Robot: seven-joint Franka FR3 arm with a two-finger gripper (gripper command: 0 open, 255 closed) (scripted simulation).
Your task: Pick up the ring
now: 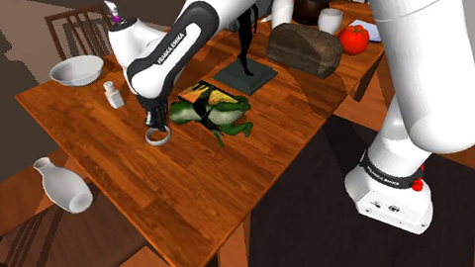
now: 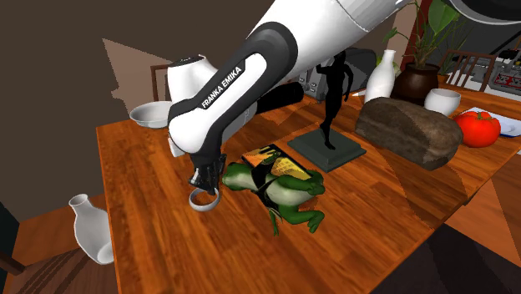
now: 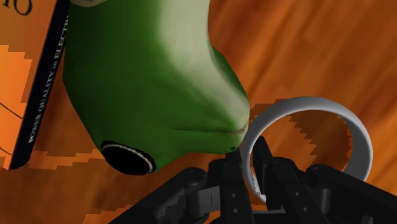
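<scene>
Beside the green frog figure's (image 3: 153,83) head, we see the gripper's (image 3: 257,170) two black fingers (image 3: 224,189) drawn nearly together, pinching the band of the grey ring (image 3: 305,104) between them. The ring hangs at the fingertips just beside the frog, low over the wooden table (image 1: 133,181); we cannot tell whether it touches the wood. Under the frog lies an orange book (image 2: 271,159). On the frog's far side from the gripper stands a black figurine (image 2: 334,92), with a brown loaf (image 2: 409,129) past it.
</scene>
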